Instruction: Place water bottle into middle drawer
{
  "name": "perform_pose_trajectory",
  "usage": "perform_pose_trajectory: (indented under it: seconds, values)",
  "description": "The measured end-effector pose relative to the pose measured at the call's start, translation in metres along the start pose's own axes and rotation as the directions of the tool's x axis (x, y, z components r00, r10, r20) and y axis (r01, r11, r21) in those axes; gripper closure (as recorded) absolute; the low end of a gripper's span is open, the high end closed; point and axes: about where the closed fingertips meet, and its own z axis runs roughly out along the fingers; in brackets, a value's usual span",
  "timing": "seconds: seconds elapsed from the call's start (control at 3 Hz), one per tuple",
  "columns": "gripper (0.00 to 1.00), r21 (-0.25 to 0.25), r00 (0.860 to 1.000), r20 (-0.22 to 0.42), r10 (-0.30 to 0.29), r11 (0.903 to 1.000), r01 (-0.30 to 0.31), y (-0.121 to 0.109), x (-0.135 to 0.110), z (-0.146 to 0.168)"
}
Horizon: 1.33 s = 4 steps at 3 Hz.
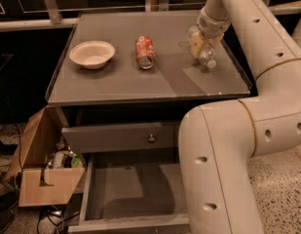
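Observation:
The water bottle (207,56) is clear with a white cap and lies tilted at the back right of the cabinet top (116,84), cap toward the front. My gripper (200,42) comes down from the arm above it, and its yellowish fingers (197,44) are closed around the bottle's middle. The middle drawer (130,191) is pulled out wide open low at the front, and its flat grey floor is bare. My arm's big white links cover the drawer's right side.
A white bowl (92,53) and an orange-red soda can (145,52) lying on its side are on the cabinet top. A grey drawer front with a round knob (151,138) sits above the open drawer. A cardboard box (43,174) with clutter stands on the floor at left.

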Motion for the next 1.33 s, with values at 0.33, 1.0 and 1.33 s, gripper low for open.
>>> perform_pose_trajectory:
  seconds: [0.33, 1.0, 1.33]
  values:
    - [1.00, 0.002, 0.997, 0.066, -0.036, 0.9994, 0.036, -0.011, 0.003, -0.028]
    - [1.00, -0.045, 0.981, 0.150, -0.122, 0.9904, 0.130, -0.040, 0.057, -0.080]
    - [1.00, -0.044, 0.980, 0.154, -0.128, 0.9897, 0.137, -0.040, 0.055, -0.076]
